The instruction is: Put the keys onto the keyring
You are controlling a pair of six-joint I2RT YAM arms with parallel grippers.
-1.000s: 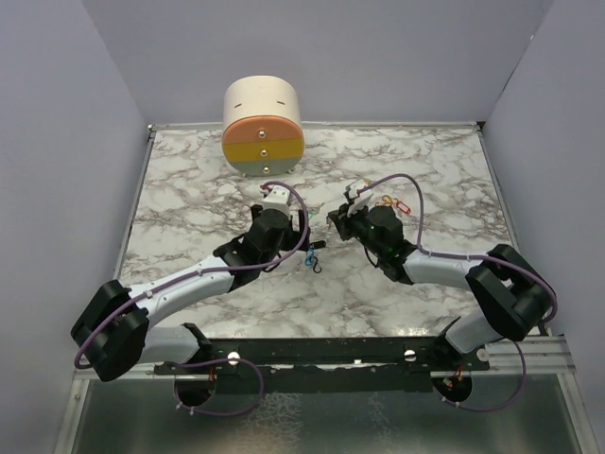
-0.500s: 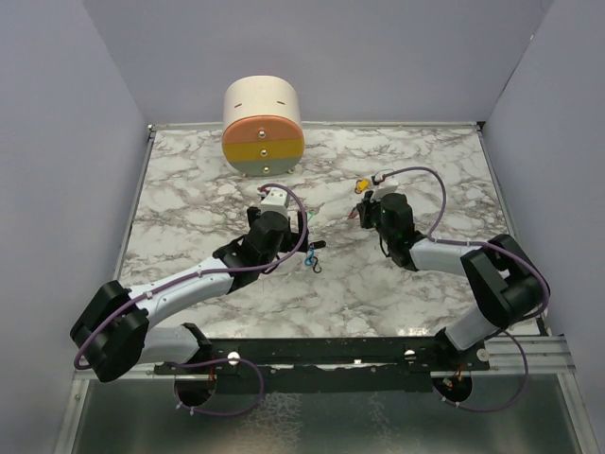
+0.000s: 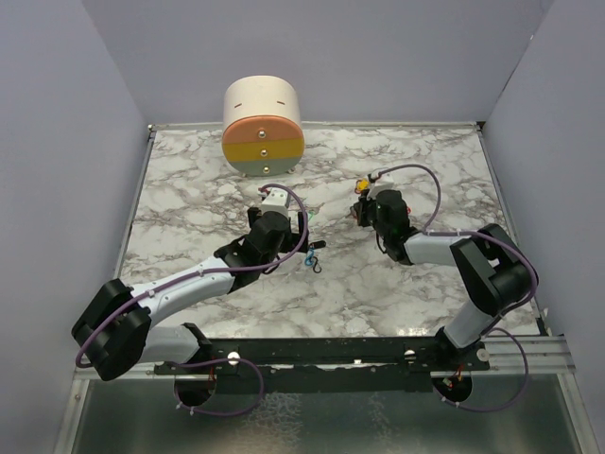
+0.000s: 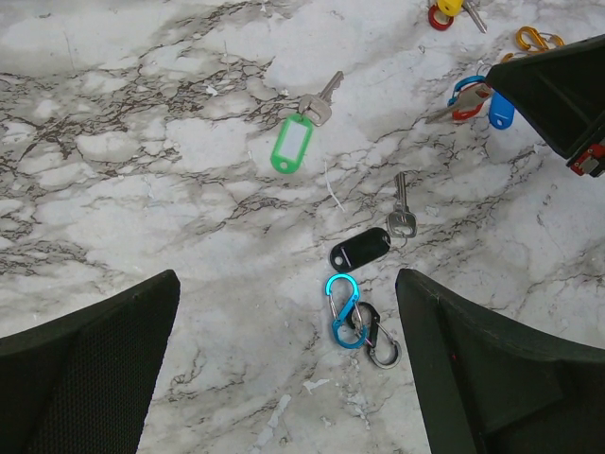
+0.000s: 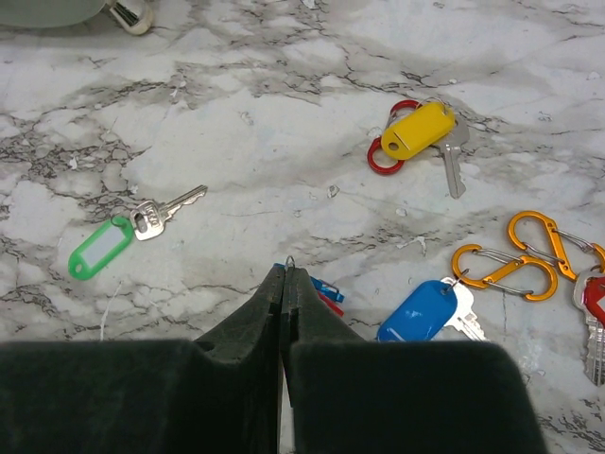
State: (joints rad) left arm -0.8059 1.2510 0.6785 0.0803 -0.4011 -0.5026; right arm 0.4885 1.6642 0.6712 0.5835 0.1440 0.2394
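Observation:
My left gripper (image 4: 288, 282) is open above the marble, its fingers wide apart with nothing between them. A blue carabiner (image 4: 343, 309) linked to a dark one (image 4: 380, 342) lies just ahead of it. Beyond lie a black-tagged key (image 4: 360, 250) and a green-tagged key (image 4: 291, 144). My right gripper (image 5: 285, 274) is shut on a small keyring (image 5: 289, 262) with blue and red clips (image 5: 326, 293) hanging from it. Around it on the table lie the yellow key (image 5: 420, 130), the blue key (image 5: 422, 310) and the green key (image 5: 99, 248). A red key (image 5: 596, 301) shows at the right edge.
Two orange carabiners (image 5: 517, 255) lie right of the right gripper, and a red ring (image 5: 382, 157) sits by the yellow key. A round cream drawer unit (image 3: 263, 128) stands at the back of the table. Grey walls close in on both sides.
The right gripper has drawn back from the left gripper to the right, over the cluster of keys, still shut. The left arm has hardly moved.

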